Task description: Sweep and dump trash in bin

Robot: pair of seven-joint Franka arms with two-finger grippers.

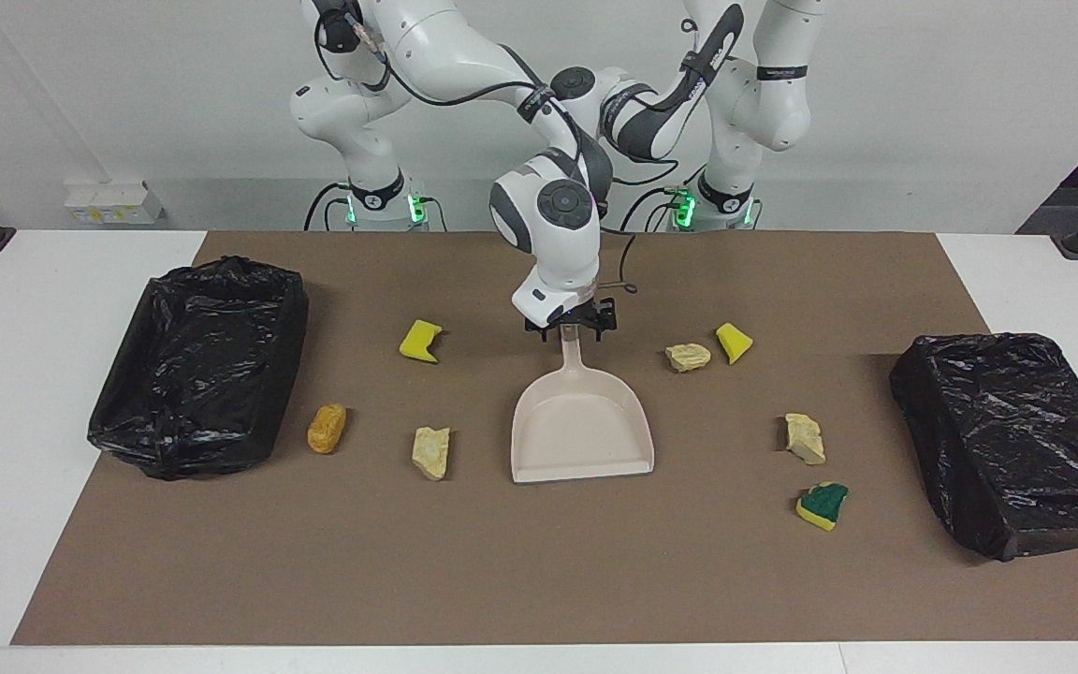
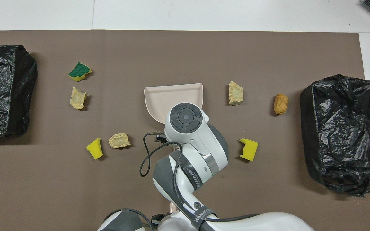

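Trash: seven scraps lie loose on the mat [image 1: 502,580], none in the dustpan [image 1: 581,431] or a bin.
Trash, right arm's end: a sponge bit [image 1: 420,340], a lump [image 1: 327,428] and a chunk [image 1: 431,452]; the lump lies nearest bin A [image 1: 197,370].
Trash, left arm's end: a second chunk [image 1: 688,356] touching or just beside a yellow wedge [image 1: 734,342]. A third chunk [image 1: 805,437] and a green-topped bit [image 1: 823,505] lie farther from the robots, toward bin B [image 1: 1016,440].
Handling, judged: sponge pieces are light and soft and likely to tumble or skid ahead of a push. The chunks look stiff and rough, likely to scrape rather than roll. The lump is rounded and may roll sideways.
Hold, judged: none is needed on the scraps; push each low, against a broad face, into the pan mouth.
Axis: the lump and first chunk run long from nearer to farther. The second chunk runs long across the table. The sponge pieces show no clear heading.
Dustpan: flat at mid-mat, mouth facing away from the robots, handle running back toward them.
Right gripper [image 1: 572,326]: low over the handle just by the pan, fingers apart to either side of it.
Left gripper [image 2: 158,220]: at a separate stick-like tool in line behind the dustpan's handle, mostly hidden, fingers partly closed; a hold on the tool cannot be confirmed.
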